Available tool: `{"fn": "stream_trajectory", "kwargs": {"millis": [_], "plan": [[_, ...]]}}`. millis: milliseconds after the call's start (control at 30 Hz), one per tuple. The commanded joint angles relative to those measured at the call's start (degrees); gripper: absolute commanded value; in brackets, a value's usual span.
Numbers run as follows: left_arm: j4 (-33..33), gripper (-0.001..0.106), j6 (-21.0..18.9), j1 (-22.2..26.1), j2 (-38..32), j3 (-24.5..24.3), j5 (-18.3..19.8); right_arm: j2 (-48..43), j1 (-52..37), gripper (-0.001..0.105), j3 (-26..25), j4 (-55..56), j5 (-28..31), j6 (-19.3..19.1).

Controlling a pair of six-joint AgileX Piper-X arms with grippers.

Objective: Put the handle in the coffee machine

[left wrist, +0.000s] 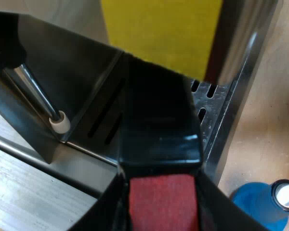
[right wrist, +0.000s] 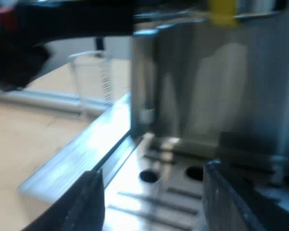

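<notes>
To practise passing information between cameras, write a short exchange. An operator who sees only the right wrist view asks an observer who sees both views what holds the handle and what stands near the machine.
Operator: My right gripper hangs open over the drip tray. What holds the handle?
Observer: The left gripper is shut on the handle, its fingers either side of the red end.
Operator: Is anything on the table by the machine's base?
Observer: Yes, a blue tamper stands on the table close to the espresso machine, at the corner of its base.
</notes>
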Motion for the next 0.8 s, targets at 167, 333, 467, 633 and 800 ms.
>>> {"fn": "stream_trajectory", "kwargs": {"millis": [167, 333, 467, 633, 800], "plan": [[-3.3, 0.001, -1.0, 0.0, -1.8, -1.8, 10.2, 3.8, -2.9, 0.048, -3.8, -3.5, -0.4, -0.6], [-3.3, 0.001, -1.0, 0.0, -1.8, -1.8, 10.2, 7.0, -3.5, 0.048, -8.5, -3.5, 1.2, -6.3], [-3.1, 0.001, -1.0, 0.0, -1.8, -1.8, 10.2, 8.5, -4.6, 0.044, -11.0, -3.5, 2.7, -7.8], [-2.8, 0.001, -1.0, 0.0, -1.8, -1.8, 10.2, 9.0, -6.1, 0.042, -12.3, -3.3, 2.7, -7.9], [-2.8, 0.001, -1.0, 0.0, -1.8, -1.8, 10.2, 9.2, -8.1, 0.042, -12.9, -3.4, 2.4, -7.9]]}}
